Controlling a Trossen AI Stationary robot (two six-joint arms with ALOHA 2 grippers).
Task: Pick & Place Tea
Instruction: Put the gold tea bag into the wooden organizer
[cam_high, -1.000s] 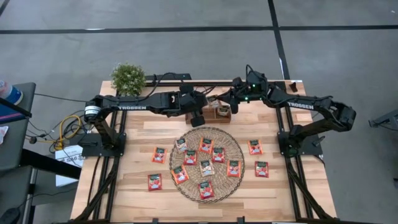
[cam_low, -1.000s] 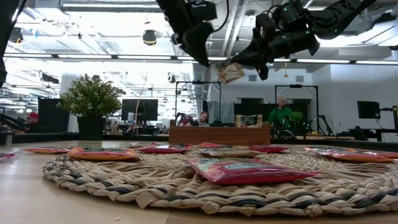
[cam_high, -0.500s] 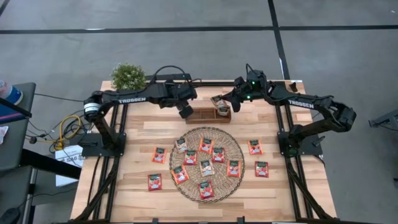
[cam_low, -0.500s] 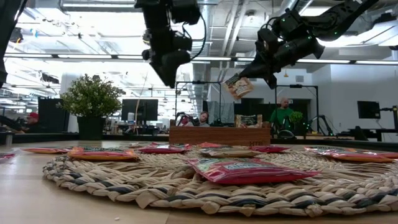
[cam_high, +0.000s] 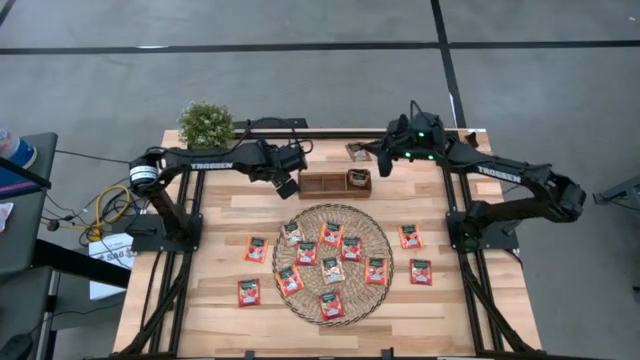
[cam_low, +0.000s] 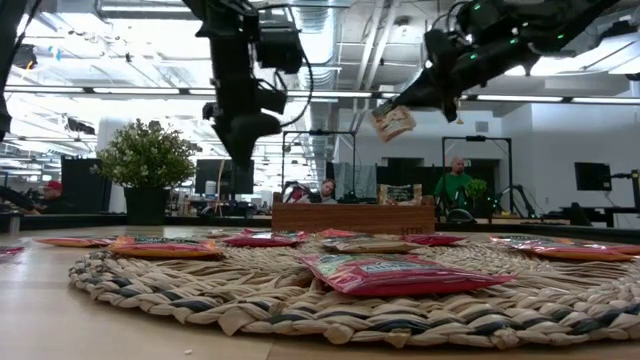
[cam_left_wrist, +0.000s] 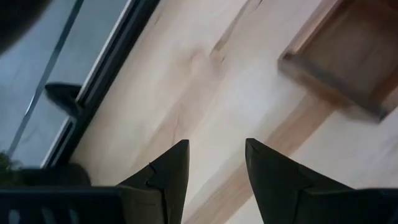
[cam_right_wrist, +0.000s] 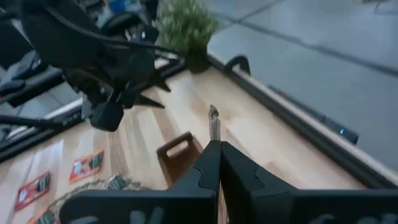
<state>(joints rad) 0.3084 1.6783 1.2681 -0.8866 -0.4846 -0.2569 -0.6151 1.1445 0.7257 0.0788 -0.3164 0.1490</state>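
Note:
My right gripper hangs high above the table's far edge, just beyond the brown wooden tray, shut on a pale beige tea sachet. The low view shows that sachet in the air. My left gripper hovers open left of the tray and touches nothing. One more sachet lies in the tray's right compartment. Several red-orange sachets lie flat on the round woven mat, and others lie on the bare wood on either side of it. My right gripper pinches the beige sachet between its two fingers at one edge. The fingers slant down from the table's right side. The sachet is lifted clear and hangs tilted below the fingertips; the wrist view shows it edge-on.
A potted plant stands at the table's far left corner. The tray sits between the two grippers near the far edge. Bare wood shows left of the tray and along the near edge. People sit in the room behind the table.
My left gripper has swung away from the tray toward the table's left and sunk lower. My right gripper has carried the beige sachet from above the tray's right compartment toward the far edge and a little to the right, still shut on it.

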